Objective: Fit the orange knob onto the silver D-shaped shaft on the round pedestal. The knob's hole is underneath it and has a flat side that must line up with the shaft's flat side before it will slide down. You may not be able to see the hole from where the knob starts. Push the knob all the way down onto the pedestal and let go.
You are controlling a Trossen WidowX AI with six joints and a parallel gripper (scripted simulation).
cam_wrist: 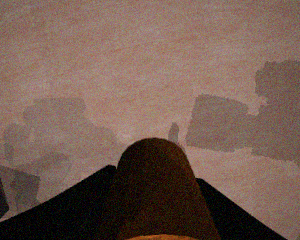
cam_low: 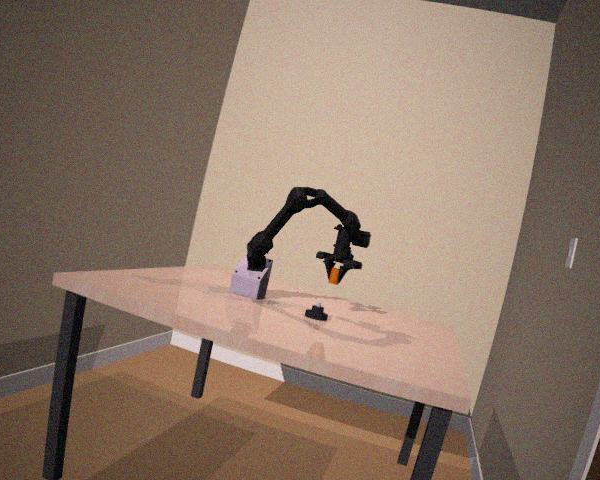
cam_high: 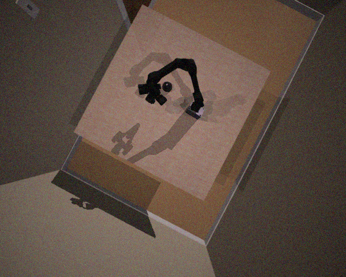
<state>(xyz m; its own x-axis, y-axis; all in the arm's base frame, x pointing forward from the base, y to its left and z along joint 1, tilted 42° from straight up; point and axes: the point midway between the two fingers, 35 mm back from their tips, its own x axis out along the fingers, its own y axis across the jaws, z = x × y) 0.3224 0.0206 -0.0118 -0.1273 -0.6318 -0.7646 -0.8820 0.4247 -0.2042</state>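
My gripper (cam_low: 334, 279) (cam_wrist: 154, 179) is shut on the orange knob (cam_low: 334, 275) (cam_wrist: 155, 195) and holds it well above the table. The knob looks dark brown in the wrist view, between the two black fingers. Its underside and hole are hidden. The round black pedestal (cam_high: 166, 86) (cam_low: 316, 313) stands on the table. The silver shaft (cam_low: 319, 305) shows as a small pale tip on top of it in the exterior view. The knob is apart from the shaft, higher and to its right in that view. The shaft's flat side is too small to tell.
The pale pink table (cam_high: 155, 119) (cam_low: 150, 304) carries the arm's light-coloured base (cam_high: 200, 112) (cam_low: 247, 280). In the top view the arm curves around the pedestal. Shadows of the arm fall across the table, also in the wrist view.
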